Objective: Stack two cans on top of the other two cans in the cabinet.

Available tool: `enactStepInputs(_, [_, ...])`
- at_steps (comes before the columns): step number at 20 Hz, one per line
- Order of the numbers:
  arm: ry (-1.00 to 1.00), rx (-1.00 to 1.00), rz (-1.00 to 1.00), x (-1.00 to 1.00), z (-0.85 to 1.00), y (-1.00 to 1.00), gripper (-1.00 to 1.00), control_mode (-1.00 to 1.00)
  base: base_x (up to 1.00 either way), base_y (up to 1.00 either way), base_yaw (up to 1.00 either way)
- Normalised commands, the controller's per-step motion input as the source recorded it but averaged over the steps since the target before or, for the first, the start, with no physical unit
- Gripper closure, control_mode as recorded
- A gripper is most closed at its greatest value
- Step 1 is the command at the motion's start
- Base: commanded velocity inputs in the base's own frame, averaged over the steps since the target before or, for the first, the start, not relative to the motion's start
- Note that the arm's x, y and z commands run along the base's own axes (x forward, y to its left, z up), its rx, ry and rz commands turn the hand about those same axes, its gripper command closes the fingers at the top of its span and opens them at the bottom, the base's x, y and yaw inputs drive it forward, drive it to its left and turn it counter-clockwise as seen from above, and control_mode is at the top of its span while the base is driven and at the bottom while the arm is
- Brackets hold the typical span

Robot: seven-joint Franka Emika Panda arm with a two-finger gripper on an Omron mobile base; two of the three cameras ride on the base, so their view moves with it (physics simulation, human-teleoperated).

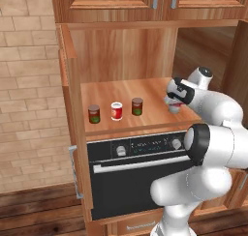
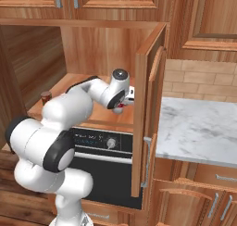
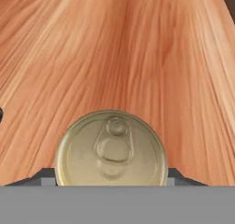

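Note:
On the cabinet's wooden shelf, two dark red-and-green cans stand near the front edge, with one red-and-white can between them. The second red-and-white can is at the shelf's right end, mostly hidden by my hand. My gripper comes down over it from above. In the hand view its silver pull-tab top sits between my fingertips, which press against its two sides; my gripper is shut on it. I cannot tell whether it still touches the shelf. From the right, a bit of red can shows under my gripper.
A black built-in oven sits under the shelf. The niche's open door stands close to the right of my hand, with a marble counter beyond it. Another door leaf and a brick wall are on the left. Upper panelled doors hang overhead.

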Motion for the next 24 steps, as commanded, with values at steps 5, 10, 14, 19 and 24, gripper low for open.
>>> enactStepInputs(5, [-0.16, 0.01, 0.05, -0.15, 0.18, 0.30, 1.00, -1.00, 0.00, 0.00, 0.00])
enactStepInputs(10, [-0.21, 0.00, 0.05, -0.19, 0.13, 0.33, 1.00, -1.00, 0.00, 0.00, 0.00])
enactStepInputs(14, [-0.12, 0.00, 0.06, -0.13, 0.19, 0.32, 1.00, -1.00, 0.00, 0.00, 0.00])
enactStepInputs(19, [-0.01, 0.00, 0.06, -0.07, 0.33, 0.23, 1.00, -1.00, 0.00, 0.00, 0.00])
enactStepInputs(24, [0.00, -0.04, 0.04, -0.01, 0.43, 0.14, 1.00, -1.00, 0.00, 0.00, 0.00])
